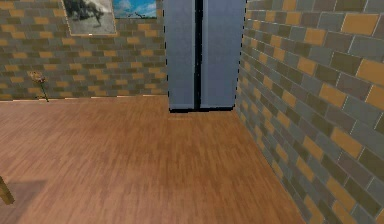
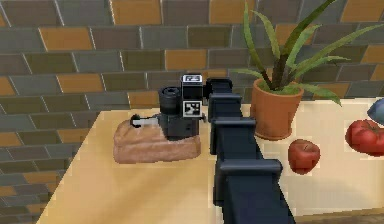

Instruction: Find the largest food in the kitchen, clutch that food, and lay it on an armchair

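- The arm point(image 2: 245, 170) reaches out from the arm side view's bottom edge over a light wooden table point(image 2: 80, 195).
- Near the arm's right side lies a red round fruit point(image 2: 304, 155). A second red one point(image 2: 368, 135) lies at the arm side view's right edge. Both look clearly smaller than the loaf.
- The task's thing, I judge, is the brown loaf of bread point(image 2: 135, 150). It lies flat on the table, left of the arm's far end.
- The gripper point(image 2: 146, 120) shows in front of the loaf's top. Because the loaf rests on the table right behind the fingers, I cannot tell whether the gripper has hold of it or how wide the fingers stand.
- To do the grasp well, the fingers should take the loaf across its narrow side near the middle. Then the lift should go straight up, so the loaf does not drag over the table.
- Just beyond stands a potted plant point(image 2: 275, 110). When pulling back, the arm should keep away from its leaves.
- In the forward view the wooden floor point(image 1: 130, 160) is free up to tall grey doors point(image 1: 205, 55), so the base has room to drive afterwards.
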Controlling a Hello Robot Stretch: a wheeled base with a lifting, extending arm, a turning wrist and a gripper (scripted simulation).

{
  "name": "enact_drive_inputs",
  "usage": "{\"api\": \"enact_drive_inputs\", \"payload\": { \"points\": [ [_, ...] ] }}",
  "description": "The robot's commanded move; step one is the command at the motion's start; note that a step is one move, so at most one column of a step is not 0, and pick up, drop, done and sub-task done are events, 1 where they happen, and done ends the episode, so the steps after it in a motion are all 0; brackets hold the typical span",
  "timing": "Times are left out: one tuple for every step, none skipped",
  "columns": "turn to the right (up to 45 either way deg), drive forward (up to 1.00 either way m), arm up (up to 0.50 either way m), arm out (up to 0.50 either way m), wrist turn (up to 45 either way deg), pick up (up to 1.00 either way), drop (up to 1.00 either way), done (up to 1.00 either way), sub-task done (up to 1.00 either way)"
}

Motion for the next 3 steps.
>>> {"api": "enact_drive_inputs", "payload": {
  "points": [
    [0.0,0.0,-0.1,0.0,0.0,0.0,0.0,0.0,0.0],
    [0.0,0.0,0.0,0.0,0.0,1.0,0.0,0.0,0.0],
    [0.0,0.0,0.1,0.0,0.0,0.0,0.0,0.0,0.0]
  ]
}}
